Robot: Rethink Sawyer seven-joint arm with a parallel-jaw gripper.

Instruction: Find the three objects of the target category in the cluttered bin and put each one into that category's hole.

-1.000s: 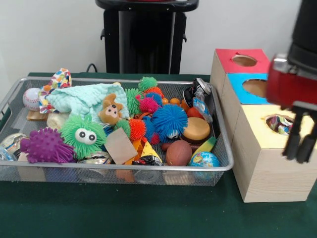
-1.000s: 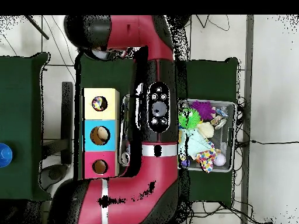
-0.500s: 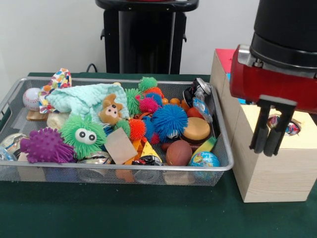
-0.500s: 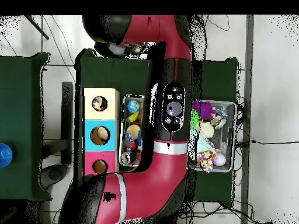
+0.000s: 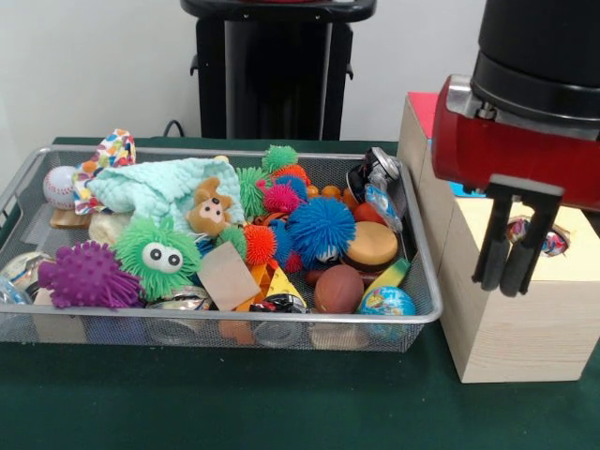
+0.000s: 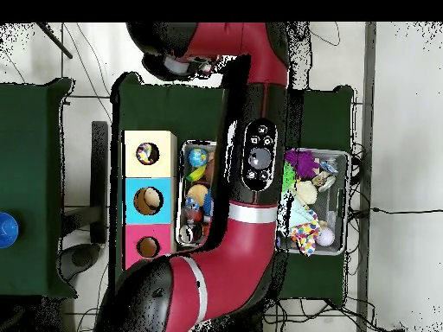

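Note:
A wire bin (image 5: pixel 281 320) on the green table holds a heap of toys: a blue spiky ball (image 5: pixel 321 230), a green furry ball with eyes (image 5: pixel 157 255), a purple spiky ball (image 5: pixel 86 275), a globe ball (image 5: pixel 386 302), a brown ball (image 5: pixel 337 289), a baseball (image 5: pixel 58 186) and a small teddy bear (image 5: pixel 208 208). My gripper (image 5: pixel 502 286) hangs to the right of the bin, in front of the yellow-topped box (image 5: pixel 516 323). Its fingers are together with nothing between them. Its hole holds a colourful object (image 5: pixel 548 239). In the overhead view the arm (image 6: pixel 255 164) hides the gripper.
Three wooden boxes stand in a row beside the bin, topped yellow (image 6: pixel 134 166), blue (image 6: pixel 131 186) and red (image 6: pixel 131 235), each with a round hole. A mint cloth (image 5: pixel 155 187) and crushed cans (image 5: pixel 375 169) also lie in the bin.
The gripper has swung left from in front of the yellow box's right side to in front of its left side, nearer the bin. Over the last half second it has barely moved.

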